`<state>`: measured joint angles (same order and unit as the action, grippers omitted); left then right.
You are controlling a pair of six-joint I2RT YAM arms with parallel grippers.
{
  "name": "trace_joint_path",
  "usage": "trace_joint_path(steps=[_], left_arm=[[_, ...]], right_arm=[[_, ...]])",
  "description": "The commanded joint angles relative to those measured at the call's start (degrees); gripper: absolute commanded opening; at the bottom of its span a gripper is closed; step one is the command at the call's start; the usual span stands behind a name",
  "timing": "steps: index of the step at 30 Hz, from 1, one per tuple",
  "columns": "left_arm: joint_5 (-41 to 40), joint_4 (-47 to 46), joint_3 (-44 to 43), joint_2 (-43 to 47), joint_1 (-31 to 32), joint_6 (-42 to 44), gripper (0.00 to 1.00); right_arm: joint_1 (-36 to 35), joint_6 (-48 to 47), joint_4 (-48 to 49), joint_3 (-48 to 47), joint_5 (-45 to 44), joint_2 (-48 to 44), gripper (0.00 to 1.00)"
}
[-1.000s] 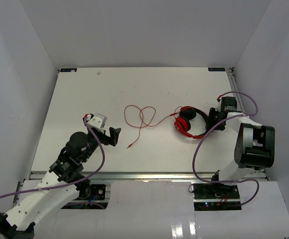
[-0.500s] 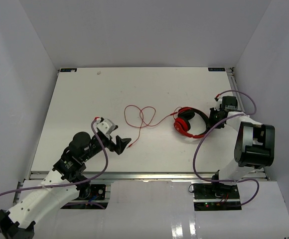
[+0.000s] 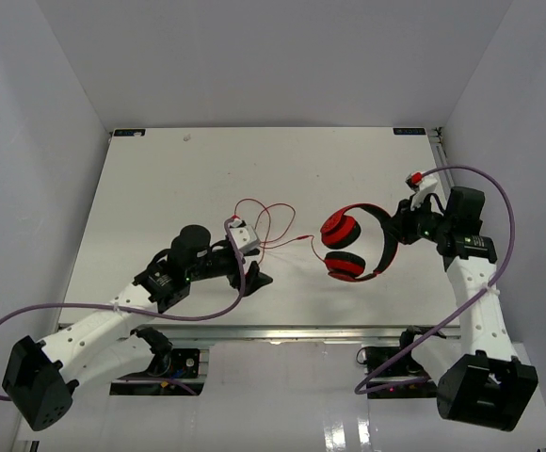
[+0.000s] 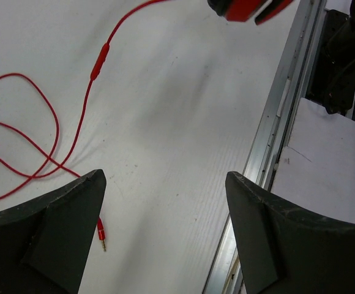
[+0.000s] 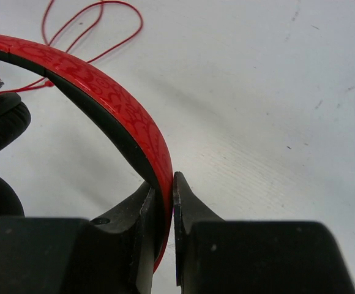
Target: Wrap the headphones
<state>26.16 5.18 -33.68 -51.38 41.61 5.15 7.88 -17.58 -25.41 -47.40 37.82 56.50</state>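
Top external view: I am looking down on a white table boxed in by white walls, with both arms reaching in from the near edge. Thick purple cables loop off each arm. The right one arcs wide toward the side wall, and the left one trails back along the arm to its base. A metal rail runs along the table's near edge, close beside the left pincer in its wrist view.

The red cord sprawls in loose loops across the middle of the table, between the left pincer and the headphones. Its plug lies on the surface just beside the finger at the left of the left wrist view. That pincer is spread wide with nothing in it, hovering well above the table. The edge of one ear cup shows at the top of its view.

The right pincer is pinched narrow on the red band, which runs straight between its jaws. The headphones sit right of centre and appear raised off the table. The band is toward the right pincer, and the two ear cups point toward the middle, one beyond the other.
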Motion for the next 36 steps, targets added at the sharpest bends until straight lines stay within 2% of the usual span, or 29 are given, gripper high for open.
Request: trace_joint_path(steps=[1, 4, 7, 13, 17, 20, 23, 33, 36], left_arm=[[4.2, -4.5, -4.8, -3.2, 0.3, 4.3, 0.92], [7.4, -4.7, -6.8, -7.8, 0.8, 3.1, 0.98], [7.9, -7.3, -6.6, -10.1, 2.3, 2.2, 0.98], [5.3, -12.4, -2.5, -10.1, 3.4, 6.9, 0.98], [0.4, -15.3, -0.6, -10.6, 3.4, 12.1, 0.98], [-0.6, -20.6, 2.6, -11.1, 3.4, 13.2, 0.98], [1.4, -28.5, 5.4, -12.7, 3.4, 11.9, 0.98], [5.8, -43.9, 8.0, -18.4, 3.4, 1.4, 0.98], [5.2, -47.4, 8.0, -19.8, 3.4, 0.2, 0.94]], right_arm=[[0.3, -1.5, -3.1, -4.9, 9.6, -3.5, 0.08], [0.3, 1.3, -2.9, -9.1, 10.3, -5.9, 0.08], [0.3, 3.1, -2.9, -12.8, 11.1, -7.8, 0.08], [0.3, 6.1, -3.3, -16.5, 14.9, -8.2, 0.08], [0.3, 8.5, -2.8, -16.7, 17.6, -9.4, 0.08], [0.3, 9.8, -2.5, -17.4, 18.6, -10.4, 0.08], [0.2, 11.0, -2.5, -19.1, 19.3, -10.9, 0.08], [0.3, 15.5, -1.4, -22.7, 21.3, -9.7, 0.08], [0.3, 16.7, -0.9, -23.5, 22.1, -9.7, 0.08]])
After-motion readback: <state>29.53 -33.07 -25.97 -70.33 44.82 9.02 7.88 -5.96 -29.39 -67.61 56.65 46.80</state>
